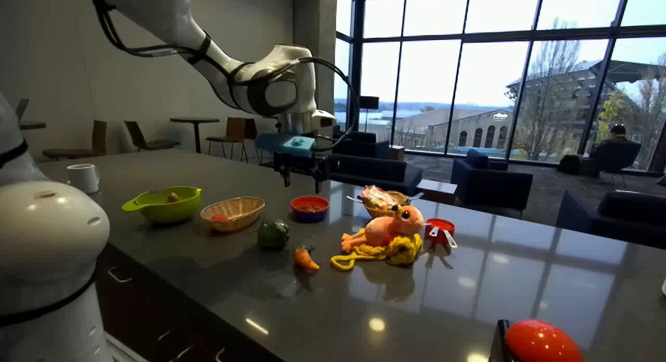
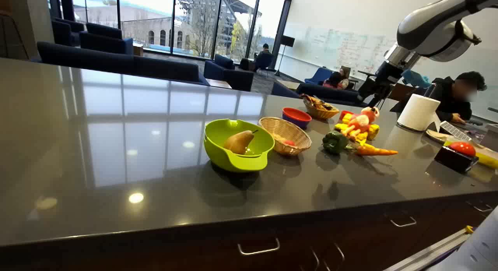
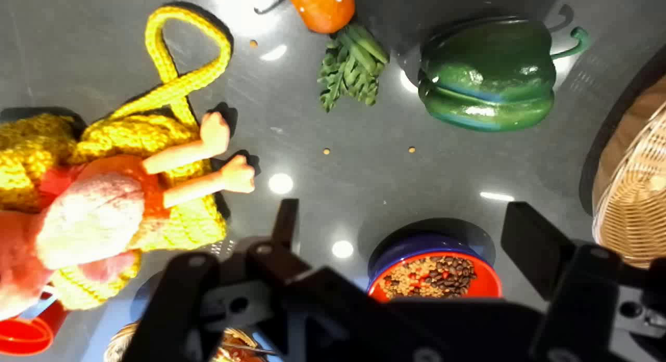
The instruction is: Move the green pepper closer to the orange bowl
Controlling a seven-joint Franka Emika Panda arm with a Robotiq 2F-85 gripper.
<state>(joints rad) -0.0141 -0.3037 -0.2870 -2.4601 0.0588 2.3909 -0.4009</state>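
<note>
A dark green pepper [image 1: 273, 234] lies on the grey counter in both exterior views. In the wrist view the green pepper [image 3: 489, 81] is at the upper right, its stem pointing right. My gripper [image 1: 303, 185] hangs above the counter, apart from the pepper. Its two fingers stand wide apart in the wrist view, with nothing held. Below and between them in that view sits a bowl [image 3: 426, 243], blue outside and red inside, holding beans and grains.
A carrot [image 3: 328, 8] lies beside the pepper. Around them stand a wicker basket [image 2: 286, 129], a lime-green bowl [image 2: 241, 164] with a pear, a plush toy [image 1: 385, 229] on yellow knit, and a small red dish [image 1: 436, 228]. A paper roll [image 2: 418, 113] stands farther along.
</note>
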